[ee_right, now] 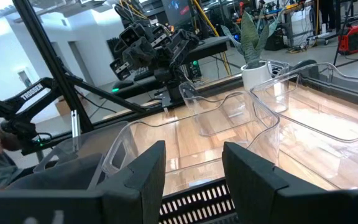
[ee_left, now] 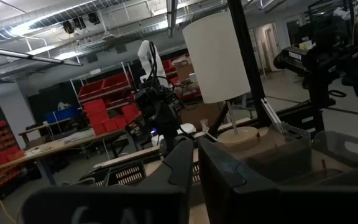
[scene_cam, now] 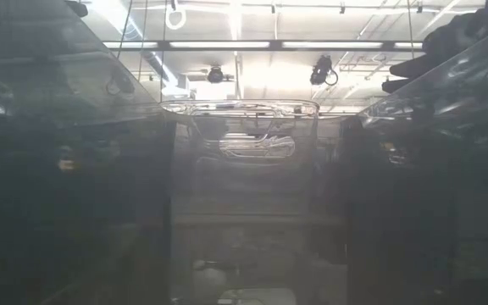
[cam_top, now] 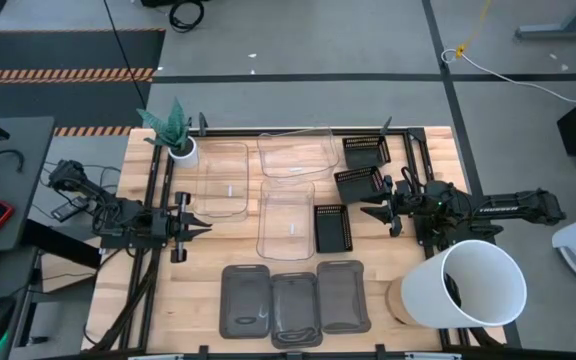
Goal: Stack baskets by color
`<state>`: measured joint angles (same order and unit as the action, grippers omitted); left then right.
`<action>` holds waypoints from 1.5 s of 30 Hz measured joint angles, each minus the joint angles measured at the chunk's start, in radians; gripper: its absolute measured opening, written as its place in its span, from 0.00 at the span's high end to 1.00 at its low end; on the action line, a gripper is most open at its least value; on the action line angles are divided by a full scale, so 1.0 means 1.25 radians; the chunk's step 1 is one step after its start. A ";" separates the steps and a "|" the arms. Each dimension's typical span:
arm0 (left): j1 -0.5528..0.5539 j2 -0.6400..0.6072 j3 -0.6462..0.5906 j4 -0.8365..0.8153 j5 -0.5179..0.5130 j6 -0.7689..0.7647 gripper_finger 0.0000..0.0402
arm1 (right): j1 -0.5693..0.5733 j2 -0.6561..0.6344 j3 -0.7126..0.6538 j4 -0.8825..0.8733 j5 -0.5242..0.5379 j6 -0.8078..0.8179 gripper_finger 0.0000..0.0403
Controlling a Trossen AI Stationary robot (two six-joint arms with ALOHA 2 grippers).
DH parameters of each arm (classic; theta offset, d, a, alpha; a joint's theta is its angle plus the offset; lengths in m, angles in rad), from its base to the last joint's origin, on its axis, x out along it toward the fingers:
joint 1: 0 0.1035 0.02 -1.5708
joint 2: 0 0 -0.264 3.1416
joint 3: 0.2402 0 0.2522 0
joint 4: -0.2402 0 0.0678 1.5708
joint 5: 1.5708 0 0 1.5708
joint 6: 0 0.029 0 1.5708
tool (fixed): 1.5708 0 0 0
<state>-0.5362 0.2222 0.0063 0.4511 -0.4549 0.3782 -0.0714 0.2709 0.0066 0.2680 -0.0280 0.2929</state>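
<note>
All 9 baskets lie apart on the counter (cam_top: 168, 300): 3 clear baskets (cam_top: 286, 218) mid-counter, 3 dark grey baskets (cam_top: 295, 300) along the near edge, 3 black slotted baskets (cam_top: 331, 228) beside the right hand (cam_top: 381, 204). They look light, thin-walled and fairly stiff; the clear ones probably slippery and flexing at the rim. A pinch over one wall's rim seems best. The right hand's fingers stand part open, empty; the left hand (cam_top: 200, 226) is nearly closed, holding nothing.

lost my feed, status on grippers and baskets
Left gripper shut, empty, beside clear baskets. Right gripper open at black slotted baskets. Grey baskets unstacked. Nothing blocking.
</note>
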 joint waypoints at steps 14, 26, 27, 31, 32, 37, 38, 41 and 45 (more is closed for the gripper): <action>-0.001 0.000 0.000 -0.021 0.051 -0.628 0.92 | 0.000 0.000 0.000 0.000 0.000 0.000 0.59; -0.001 0.079 0.134 -0.181 0.164 -0.707 0.98 | 0.000 0.000 0.000 0.000 0.000 0.000 0.59; -0.004 0.110 0.160 -0.209 0.169 -0.705 0.98 | 0.000 0.000 0.000 0.000 0.000 0.000 0.59; -0.029 0.244 0.255 -0.292 0.194 -0.632 0.95 | 0.000 0.000 0.000 0.000 0.000 0.000 0.59; -0.037 0.278 0.271 -0.314 0.194 -0.620 0.94 | 0.000 0.000 0.000 0.000 0.000 0.000 0.59; -0.091 0.435 0.324 -0.352 0.195 -0.616 0.88 | 0.000 0.000 0.000 0.000 0.000 0.000 0.59; -0.100 0.463 0.335 -0.348 0.195 -0.626 0.87 | 0.000 0.000 0.000 0.000 0.000 0.000 0.59; -0.124 0.536 0.369 -0.350 0.195 -0.666 0.87 | 0.000 0.000 0.000 0.000 0.000 0.000 0.59; -0.158 0.632 0.431 -0.351 0.187 -0.717 0.87 | 0.000 0.000 0.000 0.000 0.000 0.000 0.59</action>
<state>-0.7336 1.0117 0.5455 0.0127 -0.2216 -0.5186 -0.0711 0.2707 0.0065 0.2680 -0.0280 0.2932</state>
